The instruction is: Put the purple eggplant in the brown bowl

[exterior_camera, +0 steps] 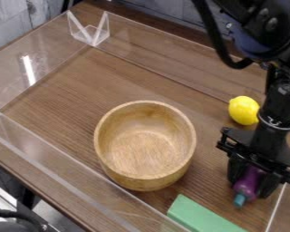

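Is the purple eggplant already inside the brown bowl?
No. The purple eggplant is held right of the brown bowl, between the gripper jaws.

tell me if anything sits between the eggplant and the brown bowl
Nothing visible does. The gripper is shut on the purple eggplant, right of the brown bowl, with only bare table between. The lemon and green block lie off that path.

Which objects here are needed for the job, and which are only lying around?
Needed: purple eggplant, gripped by the end effector; brown bowl, empty.
Lying around: yellow lemon; green block; clear stand at the back.
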`<state>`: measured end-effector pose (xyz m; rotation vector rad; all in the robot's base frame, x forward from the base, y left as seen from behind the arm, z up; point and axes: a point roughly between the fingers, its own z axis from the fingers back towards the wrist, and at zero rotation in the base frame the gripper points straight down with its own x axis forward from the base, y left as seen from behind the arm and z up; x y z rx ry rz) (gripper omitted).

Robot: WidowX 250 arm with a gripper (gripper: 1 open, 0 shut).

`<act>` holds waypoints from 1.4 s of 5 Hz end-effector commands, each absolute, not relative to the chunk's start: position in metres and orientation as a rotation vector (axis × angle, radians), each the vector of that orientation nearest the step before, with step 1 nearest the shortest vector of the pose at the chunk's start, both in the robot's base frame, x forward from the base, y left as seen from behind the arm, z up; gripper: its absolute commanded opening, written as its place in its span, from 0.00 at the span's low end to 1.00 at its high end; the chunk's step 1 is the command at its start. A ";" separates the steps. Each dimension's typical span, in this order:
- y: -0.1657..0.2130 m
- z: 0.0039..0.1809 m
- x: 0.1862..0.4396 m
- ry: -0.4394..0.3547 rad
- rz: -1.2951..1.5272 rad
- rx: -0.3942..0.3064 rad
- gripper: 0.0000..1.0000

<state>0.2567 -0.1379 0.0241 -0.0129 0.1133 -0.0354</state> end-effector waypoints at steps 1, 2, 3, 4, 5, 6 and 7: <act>-0.135 0.038 0.261 0.081 -0.025 -0.033 0.00; -0.133 0.039 0.259 0.085 -0.021 -0.036 0.00; -0.132 0.041 0.258 0.090 -0.017 -0.038 0.00; -0.130 0.043 0.257 0.093 -0.013 -0.041 0.00; -0.129 0.044 0.256 0.096 -0.009 -0.044 0.00; -0.127 0.047 0.255 0.098 -0.006 -0.047 0.00; -0.125 0.050 0.255 0.100 -0.003 -0.051 0.00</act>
